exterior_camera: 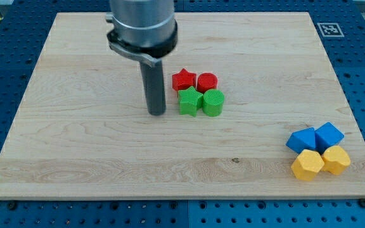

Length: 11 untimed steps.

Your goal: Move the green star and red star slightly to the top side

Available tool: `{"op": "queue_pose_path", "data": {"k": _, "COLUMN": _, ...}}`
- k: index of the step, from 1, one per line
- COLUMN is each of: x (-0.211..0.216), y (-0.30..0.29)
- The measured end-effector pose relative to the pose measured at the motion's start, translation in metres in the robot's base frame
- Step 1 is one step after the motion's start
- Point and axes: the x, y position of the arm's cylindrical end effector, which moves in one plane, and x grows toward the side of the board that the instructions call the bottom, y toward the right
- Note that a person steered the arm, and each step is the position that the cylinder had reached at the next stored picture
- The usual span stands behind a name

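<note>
The red star (pixel 183 79) lies near the middle of the wooden board (pixel 75 139). The green star (pixel 189 101) touches it just below. A red round block (pixel 207 82) sits right of the red star, and a green round block (pixel 213 102) sits right of the green star; the four form a tight cluster. My tip (pixel 157 113) rests on the board just left of the green star, a small gap apart from it.
At the board's lower right, two blue blocks (pixel 302 139) (pixel 329 135) sit above two yellow blocks (pixel 307 164) (pixel 335 159), packed together. A tag marker (pixel 329 28) is at the board's top right corner. The arm's grey body (pixel 141 25) hangs over the top middle.
</note>
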Motion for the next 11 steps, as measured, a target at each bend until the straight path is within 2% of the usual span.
{"op": "queue_pose_path", "data": {"k": 1, "x": 0.020, "y": 0.043}}
{"op": "queue_pose_path", "data": {"k": 2, "x": 0.019, "y": 0.052}}
{"op": "queue_pose_path", "data": {"k": 6, "x": -0.007, "y": 0.052}}
{"op": "queue_pose_path", "data": {"k": 8, "x": -0.035, "y": 0.048}}
{"op": "queue_pose_path", "data": {"k": 11, "x": -0.121, "y": 0.044}}
